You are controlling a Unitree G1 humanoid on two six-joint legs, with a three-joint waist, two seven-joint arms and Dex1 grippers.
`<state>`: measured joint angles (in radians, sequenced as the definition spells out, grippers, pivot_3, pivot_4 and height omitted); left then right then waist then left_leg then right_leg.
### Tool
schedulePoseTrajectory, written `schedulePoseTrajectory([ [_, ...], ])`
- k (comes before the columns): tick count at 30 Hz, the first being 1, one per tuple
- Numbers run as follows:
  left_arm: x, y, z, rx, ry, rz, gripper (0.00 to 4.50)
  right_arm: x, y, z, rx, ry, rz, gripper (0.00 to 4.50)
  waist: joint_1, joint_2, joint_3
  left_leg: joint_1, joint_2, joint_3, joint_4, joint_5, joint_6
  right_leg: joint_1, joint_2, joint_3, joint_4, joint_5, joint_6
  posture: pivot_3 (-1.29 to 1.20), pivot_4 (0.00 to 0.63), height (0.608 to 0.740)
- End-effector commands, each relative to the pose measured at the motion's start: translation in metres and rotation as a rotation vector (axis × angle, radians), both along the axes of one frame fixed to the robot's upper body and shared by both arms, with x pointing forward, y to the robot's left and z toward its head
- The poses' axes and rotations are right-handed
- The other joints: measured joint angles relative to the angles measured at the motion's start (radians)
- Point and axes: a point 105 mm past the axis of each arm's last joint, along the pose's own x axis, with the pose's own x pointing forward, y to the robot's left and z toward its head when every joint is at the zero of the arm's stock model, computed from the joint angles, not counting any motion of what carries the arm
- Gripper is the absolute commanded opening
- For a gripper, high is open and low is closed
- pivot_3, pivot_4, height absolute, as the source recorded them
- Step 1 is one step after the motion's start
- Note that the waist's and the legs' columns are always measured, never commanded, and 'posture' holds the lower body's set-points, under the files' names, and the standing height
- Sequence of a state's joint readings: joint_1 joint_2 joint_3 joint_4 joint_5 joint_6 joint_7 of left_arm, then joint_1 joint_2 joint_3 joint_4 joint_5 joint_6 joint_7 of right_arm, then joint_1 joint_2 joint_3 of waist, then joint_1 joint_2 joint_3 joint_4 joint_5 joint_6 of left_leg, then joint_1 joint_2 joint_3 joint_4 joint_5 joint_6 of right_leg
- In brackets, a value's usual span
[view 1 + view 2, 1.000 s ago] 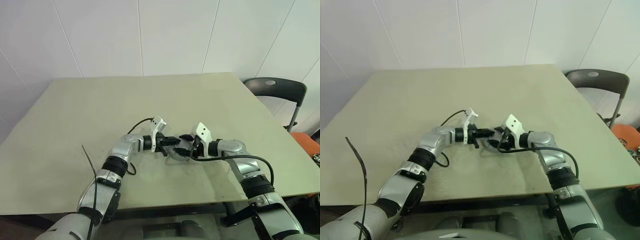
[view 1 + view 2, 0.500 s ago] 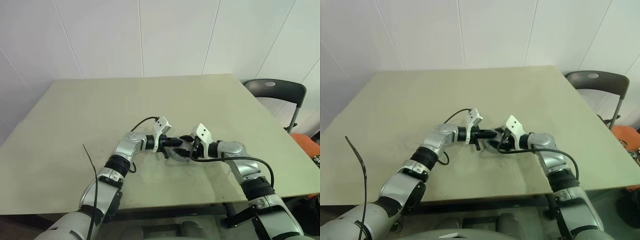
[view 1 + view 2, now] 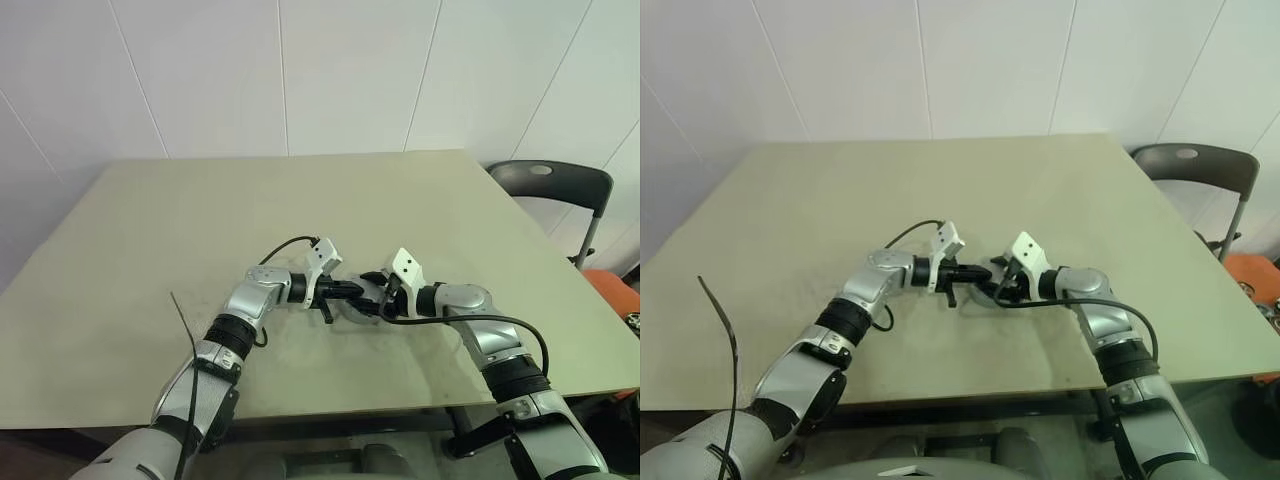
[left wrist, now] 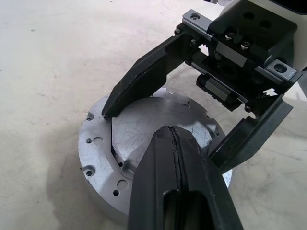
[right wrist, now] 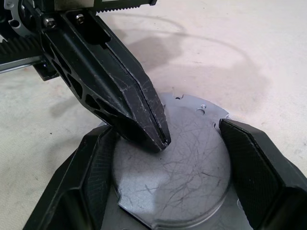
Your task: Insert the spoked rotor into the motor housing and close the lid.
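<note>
Since a second ago the left wrist has been rolling a little while both hands are staying over the same spot near the front middle of the table (image 3: 150, 230). The left gripper (image 4: 169, 130) is pressed shut, its two black fingers tight together with nothing between them, and its tip is resting on the flat scratched face of the lid (image 5: 184, 177). The lid is sitting in the top of the motor housing (image 4: 98, 158), whose grey rim with small screw holes is showing around it. The housing is standing on the table between the two arms.

The right gripper (image 5: 187, 163) is standing wide, one finger on each side of the lid; its pads are lying against or just beside the lid's edge, and I cannot tell whether they are really squeezing it. From the right wrist, the left gripper's closed fingers are crossing over the lid and covering part of it.

A black cable (image 3: 280, 247) is looping from the left wrist. A dark chair (image 3: 555, 185) is standing past the table's right corner, with something orange (image 3: 612, 287) beside it.
</note>
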<state>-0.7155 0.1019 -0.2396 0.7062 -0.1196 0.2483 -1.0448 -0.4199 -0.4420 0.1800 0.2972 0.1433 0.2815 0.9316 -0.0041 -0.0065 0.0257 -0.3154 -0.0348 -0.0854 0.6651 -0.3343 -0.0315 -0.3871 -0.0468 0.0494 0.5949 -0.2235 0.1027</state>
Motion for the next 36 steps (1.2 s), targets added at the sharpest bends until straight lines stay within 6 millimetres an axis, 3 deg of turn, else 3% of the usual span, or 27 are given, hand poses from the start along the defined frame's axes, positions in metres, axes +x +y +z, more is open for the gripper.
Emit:
schedulePoseTrajectory([
  [1, -0.0009, 0.0036, -0.0222, 0.098, 0.018, 0.028, 0.00, -0.0083, -0.0078, -0.0226, -0.049, 0.086, -0.018, 3.06, 0.002, 0.000, 0.000, 0.001, 0.000, 0.000, 0.000, 0.000, 0.000, 0.001, 0.000, 0.000, 0.000, 0.000, 0.000, 0.00, 0.000, 0.740],
  [9, -0.0039, 0.0017, -0.0274, 0.110, 0.024, 0.019, 0.00, -0.0085, -0.0092, -0.0227, -0.051, 0.081, -0.032, 3.06, 0.009, 0.000, 0.000, 0.011, 0.000, 0.000, 0.000, 0.000, 0.000, 0.011, 0.000, 0.000, 0.000, -0.005, 0.002, 0.00, 0.000, 0.740],
  [27, -0.0061, 0.0015, -0.0296, 0.119, 0.026, 0.011, 0.00, -0.0038, -0.0122, -0.0232, -0.063, 0.073, -0.062, 3.06, 0.010, 0.000, 0.000, 0.011, 0.000, -0.001, -0.001, 0.000, 0.000, 0.012, 0.000, 0.000, -0.001, -0.005, 0.003, 0.00, 0.000, 0.740],
  [31, -0.0071, 0.0018, -0.0311, 0.118, 0.030, 0.012, 0.00, -0.0042, -0.0115, -0.0218, -0.065, 0.053, -0.053, 4.38, 0.008, 0.000, 0.000, 0.012, 0.000, -0.001, -0.001, 0.000, 0.000, 0.012, 0.000, 0.000, -0.001, -0.006, 0.003, 0.00, 0.000, 0.740],
  [36, -0.0073, 0.0012, -0.0302, 0.113, 0.031, 0.010, 0.00, -0.0099, -0.0072, -0.0191, -0.010, 0.122, -0.030, 4.45, 0.008, -0.001, 0.000, 0.012, 0.000, -0.001, -0.001, 0.000, 0.000, 0.012, 0.000, 0.000, -0.001, -0.006, 0.003, 0.00, 0.000, 0.740],
])
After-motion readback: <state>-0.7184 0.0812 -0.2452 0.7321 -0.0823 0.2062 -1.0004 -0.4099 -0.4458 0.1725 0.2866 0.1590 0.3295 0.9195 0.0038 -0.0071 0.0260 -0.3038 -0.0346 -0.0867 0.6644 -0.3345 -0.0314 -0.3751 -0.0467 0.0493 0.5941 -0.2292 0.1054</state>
